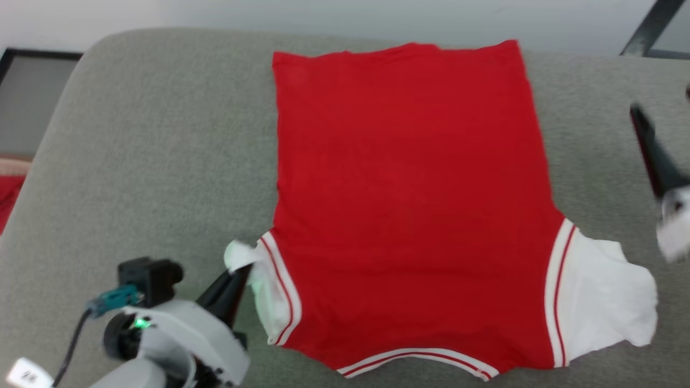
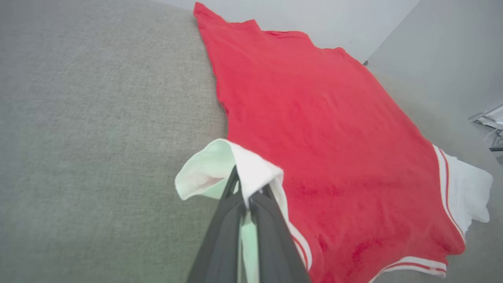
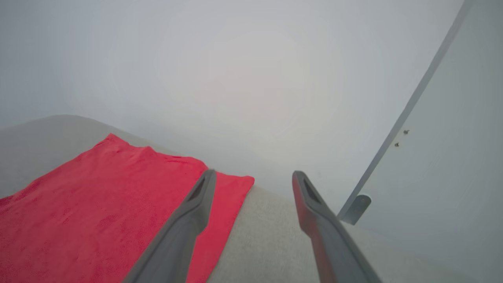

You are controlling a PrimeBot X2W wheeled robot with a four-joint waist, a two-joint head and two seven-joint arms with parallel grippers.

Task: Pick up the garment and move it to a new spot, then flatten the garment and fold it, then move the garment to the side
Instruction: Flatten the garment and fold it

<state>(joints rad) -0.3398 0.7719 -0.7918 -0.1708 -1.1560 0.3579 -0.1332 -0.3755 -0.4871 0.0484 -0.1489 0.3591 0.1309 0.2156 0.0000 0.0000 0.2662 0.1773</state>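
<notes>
Fingers, head view: my left gripper (image 1: 240, 276) is clenched on the left sleeve (image 1: 272, 302) at the garment's (image 1: 409, 205) near left corner. My right gripper (image 1: 663, 105) is blurred, off past the garment's right side above the cushion (image 1: 135, 134), and I cannot read its jaws here.
Garment, head view: spread flat on the middle of the cushion, hem at the cushion's far edge, striped neckline toward its near edge, right sleeve (image 1: 609, 291) lying out loose.
Fingers, left wrist view: both dark fingers (image 2: 224, 236) are pinched together with white sleeve cloth between them, and the cuff curls up off the cushion.
Fingers, right wrist view: spread wide with nothing between them, hanging over the cushion's far right part, just beside the garment's hem corner.
Step, my judgement: flattening looks done, and the fold is starting with the left sleeve.
Next move, my judgement: carry that sleeve inward over the red body, lay it down without dragging the garment across the cushion, then let go. The right gripper needs to come down to the right sleeve for the matching fold.
</notes>
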